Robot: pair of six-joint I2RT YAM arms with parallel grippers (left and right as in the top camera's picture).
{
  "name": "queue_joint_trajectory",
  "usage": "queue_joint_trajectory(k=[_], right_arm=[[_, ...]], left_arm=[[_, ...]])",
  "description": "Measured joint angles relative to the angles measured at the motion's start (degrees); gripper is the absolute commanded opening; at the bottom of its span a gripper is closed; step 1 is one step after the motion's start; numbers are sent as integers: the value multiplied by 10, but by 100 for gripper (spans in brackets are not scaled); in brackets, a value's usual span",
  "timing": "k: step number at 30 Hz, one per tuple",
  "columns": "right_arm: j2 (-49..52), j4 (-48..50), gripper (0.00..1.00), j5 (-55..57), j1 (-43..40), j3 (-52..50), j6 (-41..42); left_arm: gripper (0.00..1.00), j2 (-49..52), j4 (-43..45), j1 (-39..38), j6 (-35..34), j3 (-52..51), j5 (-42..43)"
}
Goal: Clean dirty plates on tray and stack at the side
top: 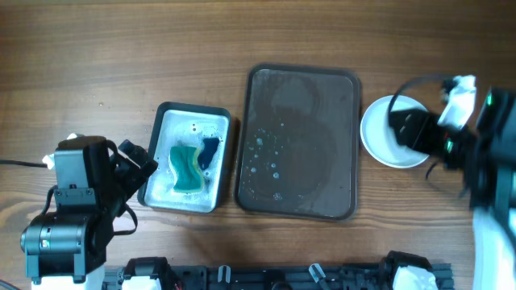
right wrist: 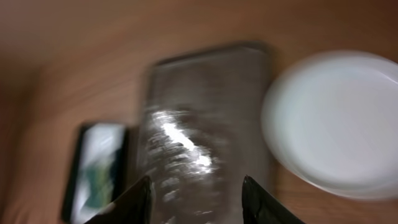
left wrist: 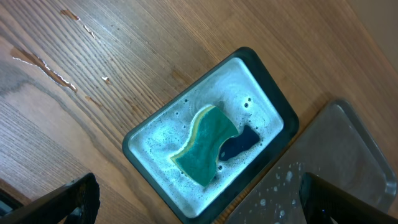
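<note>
A dark tray lies mid-table, wet with soap bubbles and bare of plates; it also shows in the right wrist view and the left wrist view. A white plate sits on the table right of the tray, also in the right wrist view. A green sponge lies in a soapy basin, seen in the left wrist view as sponge and basin. My left gripper is open and empty above the basin's near corner. My right gripper is open and empty over the plate; that view is blurred.
A dark blue object lies in the basin beside the sponge. Bare wooden table surrounds the tray and basin. Wet streaks mark the wood left of the basin. A dark rack runs along the front edge.
</note>
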Motion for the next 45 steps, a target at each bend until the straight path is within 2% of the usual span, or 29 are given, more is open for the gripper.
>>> queue_joint_trajectory(k=[1,2,3,6,11,22,24,27,31,35,42,45], right_arm=[[-37,-6,62,-32,17,2,-23],[-69,-15,85,-58,31,2,-44],[-94,-24,100,-73,38,2,-57],[-185,-63,100,-104,54,3,-85],[-265,-129,100,-113,54,4,-103],[-276,-147,100,-104,62,4,-136],[-277,-121,100,-100,79,2,-159],[-287,-33,100,-91,116,-14,-187],[-320,81,100,-75,140,-87,-206],[-382,196,100,-66,140,-220,-209],[-503,295,100,-58,140,-400,-183],[-556,368,100,-54,140,-472,-177]], left_arm=[[100,0,0,0,0,0,0],[100,0,0,0,0,0,0],[100,0,1,0,0,0,0],[100,0,0,0,0,0,0],[100,0,0,0,0,0,0],[100,0,0,0,0,0,0],[100,0,0,0,0,0,0],[100,0,0,0,0,0,0],[100,0,0,0,0,0,0],[100,0,0,0,0,0,0],[100,0,0,0,0,1,0],[100,0,0,0,0,1,1]])
